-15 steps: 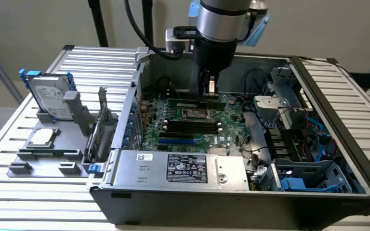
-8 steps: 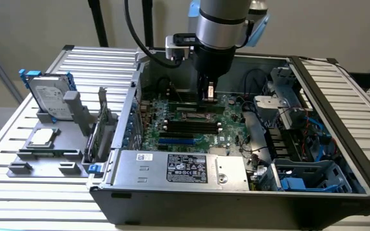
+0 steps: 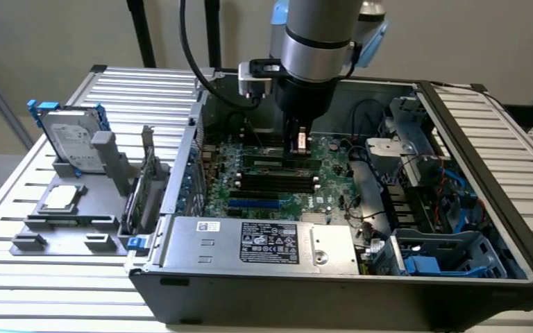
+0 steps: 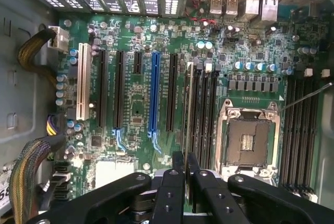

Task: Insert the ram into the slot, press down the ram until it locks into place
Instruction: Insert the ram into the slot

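Note:
My gripper [image 3: 296,147] hangs inside the open computer case, shut on the ram [image 4: 188,130]. In the wrist view the ram shows edge-on as a thin pale strip running away from between my black fingers [image 4: 176,182]. It lines up lengthwise with the slot [image 4: 192,104], the outermost of four parallel black sockets, on the side towards the blue slot. In the exterior view the ram [image 3: 296,142] is held upright just over the dark slots [image 3: 276,182] on the green motherboard. I cannot tell whether its lower edge touches the slot.
The empty CPU socket [image 4: 248,140] lies beside the four slots, with a second group of black slots [image 4: 300,130] beyond it. Long expansion slots, one blue [image 4: 153,93] and one white [image 4: 82,83], lie on the other side. Cable bundles [image 4: 28,166], the power supply [image 3: 257,243] and the case walls stand close around. A hard drive [image 3: 72,142] sits in a fixture outside the case.

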Controlling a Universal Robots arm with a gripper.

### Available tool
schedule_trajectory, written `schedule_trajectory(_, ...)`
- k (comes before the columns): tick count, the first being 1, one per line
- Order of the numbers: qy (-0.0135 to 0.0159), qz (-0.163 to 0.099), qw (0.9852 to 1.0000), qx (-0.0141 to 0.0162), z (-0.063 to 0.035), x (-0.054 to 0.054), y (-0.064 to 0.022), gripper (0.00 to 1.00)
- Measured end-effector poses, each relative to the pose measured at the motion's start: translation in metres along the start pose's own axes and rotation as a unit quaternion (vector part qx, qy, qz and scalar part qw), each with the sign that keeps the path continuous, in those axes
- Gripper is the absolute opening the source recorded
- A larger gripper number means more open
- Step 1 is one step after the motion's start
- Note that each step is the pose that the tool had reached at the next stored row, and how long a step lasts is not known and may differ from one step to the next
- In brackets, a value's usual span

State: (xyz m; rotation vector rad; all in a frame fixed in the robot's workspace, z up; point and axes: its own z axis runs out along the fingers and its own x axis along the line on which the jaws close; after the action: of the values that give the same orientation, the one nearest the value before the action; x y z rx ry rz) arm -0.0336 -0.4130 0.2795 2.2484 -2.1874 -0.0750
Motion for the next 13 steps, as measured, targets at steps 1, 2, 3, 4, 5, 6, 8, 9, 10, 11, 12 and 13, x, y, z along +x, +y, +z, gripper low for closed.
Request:
schedule_trajectory(1,0.0000,0.000,1.0000,0.0000,0.0018,0.000,-0.0001,0.13)
schedule_trajectory(2,0.0000,0.000,1.0000,0.0001,0.0036,0.000,-0.0001,0.13)
schedule_trajectory(3,0.0000,0.000,1.0000,0.0003,0.0054,0.000,-0.0002,0.13)
schedule_trajectory(4,-0.0001,0.000,1.0000,0.0005,0.0074,0.000,-0.0003,0.13)
schedule_trajectory(5,0.0000,0.000,1.0000,0.0006,0.0092,0.000,-0.0003,0.13)
schedule_trajectory(6,0.0000,0.000,1.0000,0.0009,0.0110,0.000,-0.0004,0.13)
schedule_trajectory(8,0.0001,-0.001,1.0000,0.0015,0.0146,0.000,-0.0005,0.13)
schedule_trajectory(9,0.0001,-0.001,1.0000,0.0019,0.0164,0.000,-0.0006,0.13)
schedule_trajectory(10,0.0001,-0.001,1.0000,0.0023,0.0183,0.000,-0.0007,0.13)
schedule_trajectory(11,0.0002,-0.001,1.0000,0.0028,0.0200,0.000,-0.0007,0.13)
schedule_trajectory(12,0.0002,-0.002,1.0000,0.0034,0.0218,0.000,-0.0007,0.13)
schedule_trajectory(13,0.0002,-0.002,1.0000,0.0041,0.0237,-0.001,-0.0007,0.13)
